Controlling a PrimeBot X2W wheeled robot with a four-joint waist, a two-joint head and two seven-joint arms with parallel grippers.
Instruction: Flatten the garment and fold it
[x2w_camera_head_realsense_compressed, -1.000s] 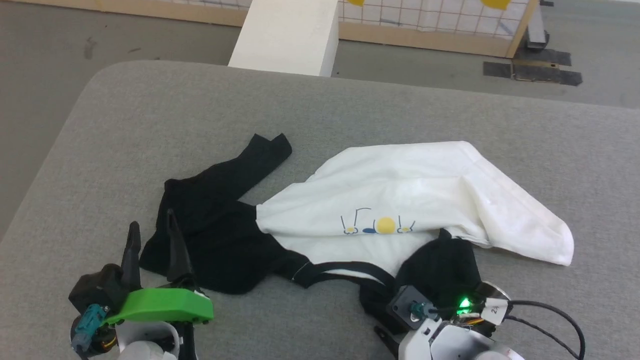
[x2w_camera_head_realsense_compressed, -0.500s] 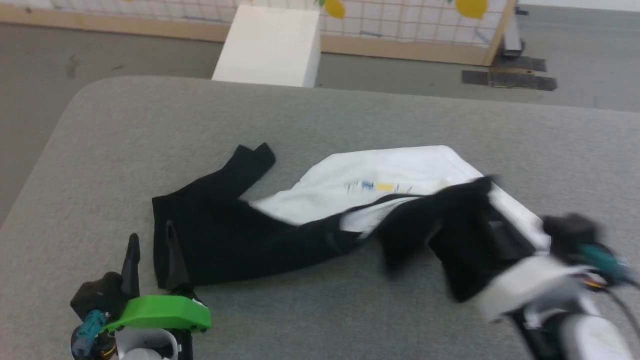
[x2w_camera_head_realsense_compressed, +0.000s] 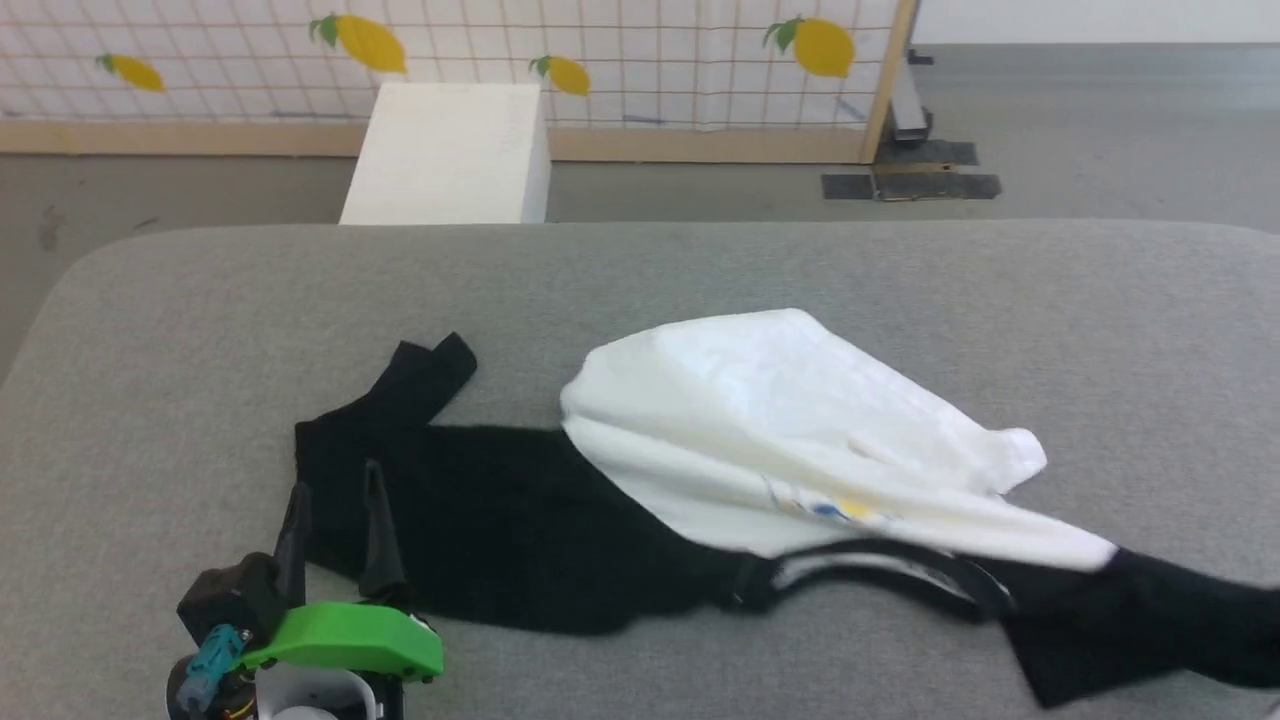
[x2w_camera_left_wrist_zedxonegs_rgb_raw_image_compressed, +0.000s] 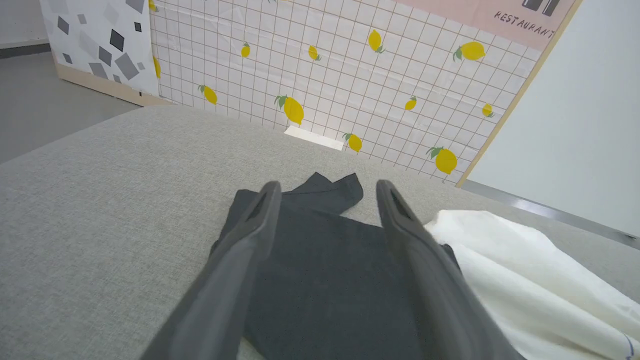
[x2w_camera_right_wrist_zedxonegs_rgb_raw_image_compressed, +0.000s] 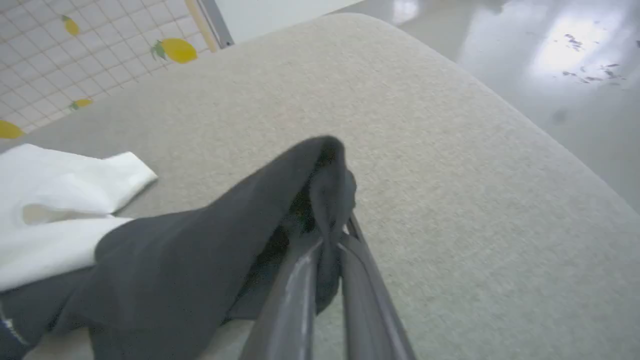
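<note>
Okay, right gripper (x2w_camera_right_wrist_zedxonegs_rgb_raw_image_compressed: 334, 239): fingers are pressing together, pinching a bunched fold of black cloth; the cloth is humping over the fingertips and hiding them.
Held thing: the garment (x2w_camera_right_wrist_zedxonegs_rgb_raw_image_compressed: 190, 250), by one black end; from the pinch it is draping away to the left of the right wrist view, with the white part lying beyond.
Left gripper (x2w_camera_head_realsense_compressed: 335, 480): fingers are standing wide apart, gripping nothing; it is sitting at the near left edge of the garment's black part, fingers pointing across the cloth. It is hovering above the cloth, not touching it.
Garment position: it is lying stretched sideways across the middle of the bench (x2w_camera_head_realsense_compressed: 700, 270). Black section is on the left, the white body is bulging up loosely in the middle, and another black section is running off the right edge of the head view.
Black sleeve (x2w_camera_head_realsense_compressed: 425, 370): sticking out toward the far left, flat on the bench.
White body: rumpled and folded over itself, not flat, with one corner flopping to the right.
Print (x2w_camera_head_realsense_compressed: 840, 508): yellow and blue marks are showing near the lower white edge, blurred.
Collar band (x2w_camera_head_realsense_compressed: 880, 565): dark loop is lying just below the print.
Beyond bench: white box (x2w_camera_head_realsense_compressed: 445, 150) is standing on the grey floor (x2w_camera_head_realsense_compressed: 1100, 120), with a lemon-print grid panel (x2w_camera_head_realsense_compressed: 650, 60) behind it.
</note>
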